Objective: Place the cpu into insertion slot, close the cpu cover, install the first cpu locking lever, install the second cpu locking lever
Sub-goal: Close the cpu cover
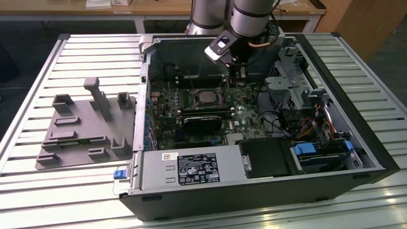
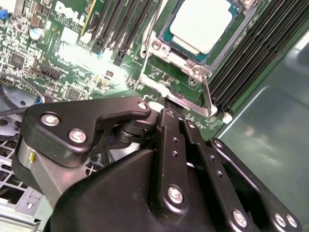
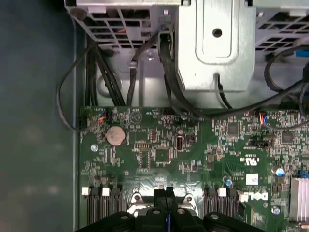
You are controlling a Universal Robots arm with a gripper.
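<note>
Arm [image 1: 253, 16] steeply downward, gripper [image 3: 165, 192] closed tight, tip down.

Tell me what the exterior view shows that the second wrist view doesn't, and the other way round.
Exterior view: the whole open computer case, the grey fixture tray on the slatted table at the exterior view's left, the labelled power supply.
Second wrist view: close up, the cpu cover framing the cpu, a thin metal lever beside it.
Both: the cpu in the insertion slot, the green board, the end effector at the socket's edge.
</note>
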